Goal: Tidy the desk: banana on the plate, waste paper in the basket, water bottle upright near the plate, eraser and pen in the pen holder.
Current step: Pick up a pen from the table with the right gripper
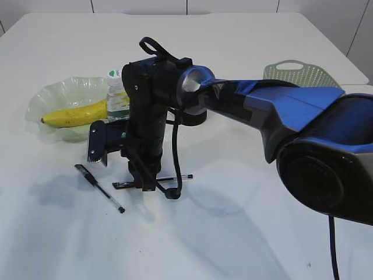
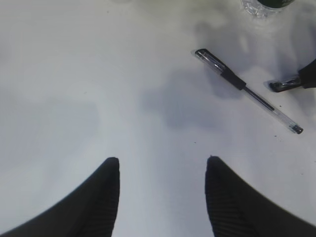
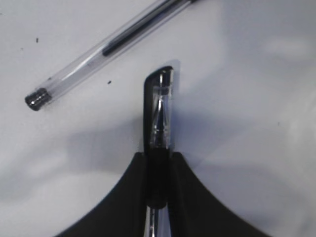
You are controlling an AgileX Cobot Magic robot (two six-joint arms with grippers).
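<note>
My right gripper (image 1: 145,182) (image 3: 159,155) reaches across to the left of the middle and is shut on a clear pen (image 1: 180,177) (image 3: 159,108) that lies at table level. A second clear pen with a black grip (image 1: 99,188) (image 2: 247,91) (image 3: 108,47) lies loose just to its left. My left gripper (image 2: 162,160) is open and empty above bare table, short of that loose pen. The banana (image 1: 73,116) lies on the pale scalloped plate (image 1: 44,96). The water bottle (image 1: 116,93) stands upright beside the plate. Eraser, waste paper and pen holder are not visible.
A green mesh basket (image 1: 297,73) stands at the back right. The right arm (image 1: 262,108) spans the middle of the table and hides what is behind it. A dark object (image 1: 195,118) shows partly behind the arm.
</note>
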